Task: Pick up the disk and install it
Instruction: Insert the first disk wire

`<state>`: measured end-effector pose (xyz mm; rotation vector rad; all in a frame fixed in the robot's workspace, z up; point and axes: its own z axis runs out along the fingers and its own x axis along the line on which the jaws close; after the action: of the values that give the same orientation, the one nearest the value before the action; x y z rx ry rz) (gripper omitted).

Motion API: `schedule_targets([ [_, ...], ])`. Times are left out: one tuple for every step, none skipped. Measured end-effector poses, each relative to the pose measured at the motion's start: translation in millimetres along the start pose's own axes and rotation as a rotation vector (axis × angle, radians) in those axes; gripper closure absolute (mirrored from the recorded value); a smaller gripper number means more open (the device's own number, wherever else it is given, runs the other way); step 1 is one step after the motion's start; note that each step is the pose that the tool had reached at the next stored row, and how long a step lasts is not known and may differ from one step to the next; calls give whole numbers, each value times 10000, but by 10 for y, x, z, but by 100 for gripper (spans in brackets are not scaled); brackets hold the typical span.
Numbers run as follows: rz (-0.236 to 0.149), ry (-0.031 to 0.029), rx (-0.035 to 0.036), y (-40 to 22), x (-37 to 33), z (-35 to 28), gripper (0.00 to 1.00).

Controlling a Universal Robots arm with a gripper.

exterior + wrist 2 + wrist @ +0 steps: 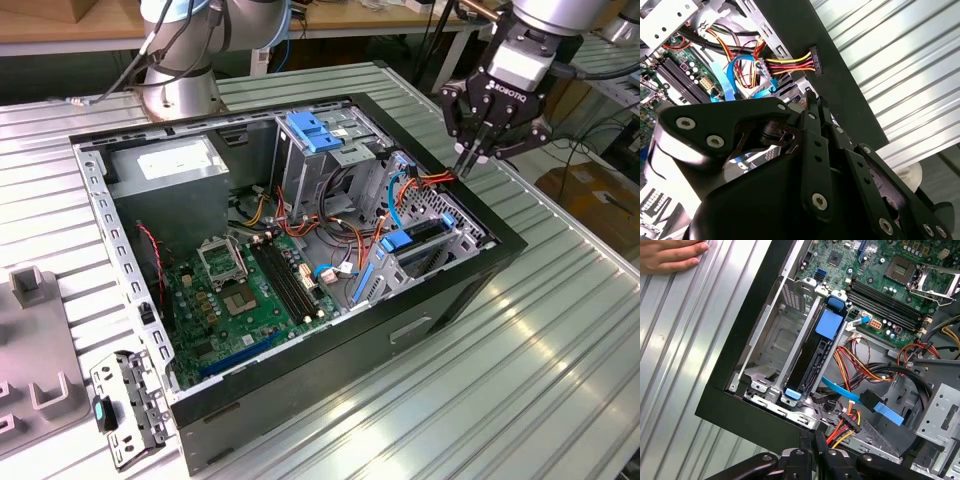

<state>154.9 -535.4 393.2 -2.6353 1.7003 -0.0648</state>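
Exterior view: one gripper (pixel 470 165) hangs over the PC case (pixel 300 400) corner at the view's right, jaws pinched together, nothing held; one disk (pixel 415 242) stands on edge in the cage below, prob. seated. Second wrist view: fingertips (pixel 814 120) near one pwr connector (pixel 813 60). First wrist view: disk (pixel 812 355) in its slot, one hand (pixel 670 255) flat on the table (pixel 680 340). Risk: tips snag the wire bundle (pixel 847 422), tugging cables loose, since they're so close.

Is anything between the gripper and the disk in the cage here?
Nothing solid that I can see. The shut gripper hangs over the case rim, and the disk stands on edge in its cage slot. The red-yellow power cable and blue cable run just beside that path.
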Motion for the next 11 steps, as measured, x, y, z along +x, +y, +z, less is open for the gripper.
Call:
schedule_targets([
  [-10,1,0,-9,1,0,82],
  [-25,1,0,-21,0,0,82],
  [-35,0,1,-32,2,0,82],
  [-50,0,1,-47,5,1,82],
  [-62,0,2,-64,8,1,82],
  [-78,-1,2,-86,12,3,82],
  [-92,-1,2,-106,15,3,82],
  [-113,-1,3,-132,18,4,82],
  [-126,-1,3,-148,20,5,82],
  [-145,-2,4,-167,22,7,82],
  [-156,-1,4,-177,21,7,82],
])
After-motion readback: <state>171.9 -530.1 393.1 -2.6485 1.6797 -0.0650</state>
